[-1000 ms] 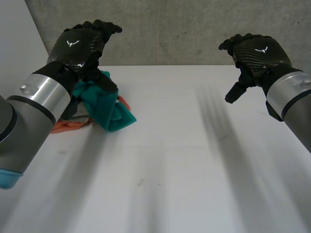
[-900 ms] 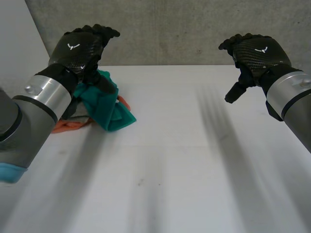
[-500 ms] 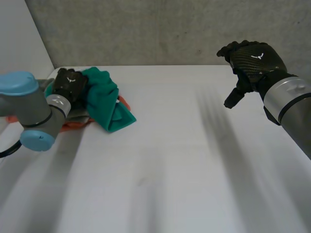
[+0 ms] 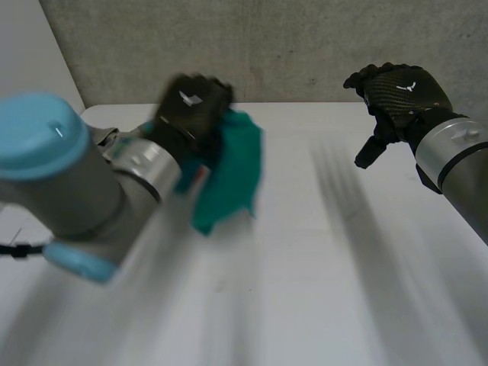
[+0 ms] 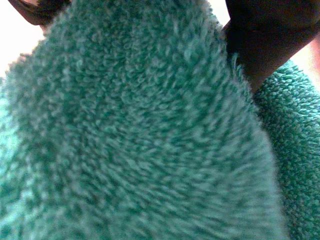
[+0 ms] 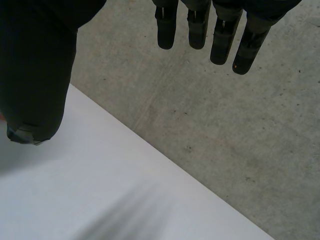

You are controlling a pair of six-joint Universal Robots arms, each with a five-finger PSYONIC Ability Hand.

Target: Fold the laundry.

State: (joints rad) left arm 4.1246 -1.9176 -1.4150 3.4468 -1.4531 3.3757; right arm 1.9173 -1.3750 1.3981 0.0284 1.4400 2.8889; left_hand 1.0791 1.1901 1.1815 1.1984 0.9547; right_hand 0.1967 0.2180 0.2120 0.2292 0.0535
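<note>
In the head view, the left hand [image 4: 191, 103] is in the upper left-centre of the frame, clamped on a teal towel [image 4: 229, 171]. The towel hangs down from the hand in a bunched drape, its lower end just above the white counter [image 4: 305, 290]. The left arm [image 4: 69, 183] reaches in from the left edge. The right hand [image 4: 398, 90] hovers in the upper right, well apart from the towel, in front of the grey concrete wall [image 4: 267, 46].

In the left wrist view, the towel's fluffy teal pile [image 5: 140, 140] lies right against the palm. A dark part of the left hand [image 5: 265, 35] presses into the cloth beside a fold.

In the right wrist view, the right hand [image 6: 35, 65] has its fingers [image 6: 200, 25] straight and spread away from the thumb, holding nothing. Below the fingertips is the counter's far edge [image 6: 75, 200], where it meets the wall [image 6: 225, 150].
</note>
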